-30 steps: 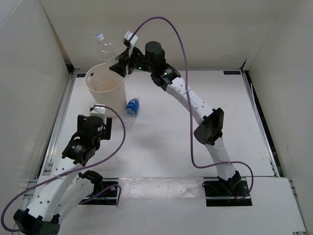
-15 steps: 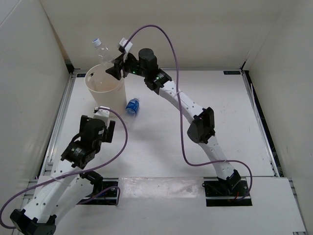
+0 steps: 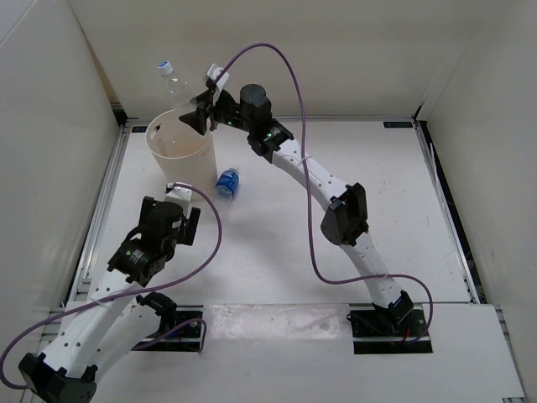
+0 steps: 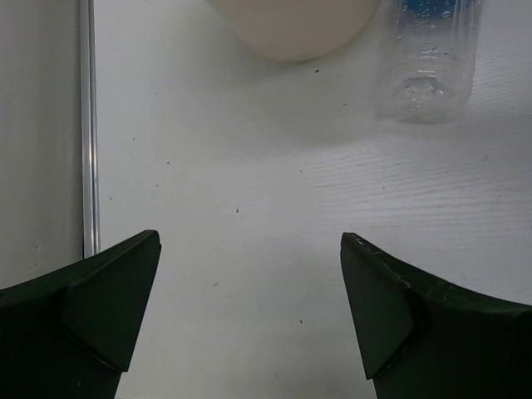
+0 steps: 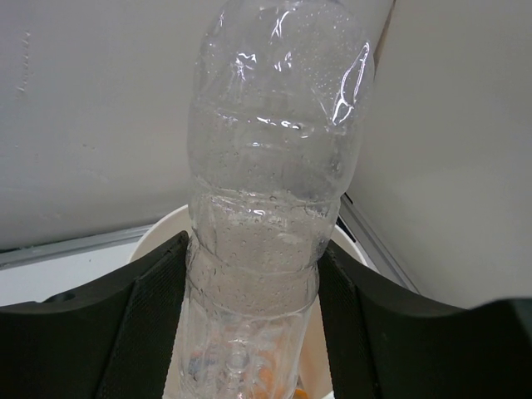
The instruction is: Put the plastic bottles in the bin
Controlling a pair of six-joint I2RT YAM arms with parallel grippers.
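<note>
My right gripper (image 3: 195, 117) is shut on an unlabelled clear plastic bottle (image 3: 175, 84) with a white cap, held tilted above the far rim of the cream-white bin (image 3: 179, 155). In the right wrist view the bottle (image 5: 274, 208) fills the space between the pads, with the bin's rim (image 5: 162, 229) below and something orange showing through the bottle's base. A blue-labelled bottle (image 3: 226, 182) lies on the table just right of the bin. My left gripper (image 3: 178, 191) is open and empty, near the bin's front. In the left wrist view the bin's base (image 4: 291, 29) and the lying bottle's bottom (image 4: 424, 58) are ahead.
White enclosure walls stand close on the left, back and right. A metal rail (image 4: 86, 125) runs along the table's left edge. Purple cables loop from both arms.
My right gripper has carried the bottle a little left, over the bin's far rim. My left arm has stayed almost in place.
</note>
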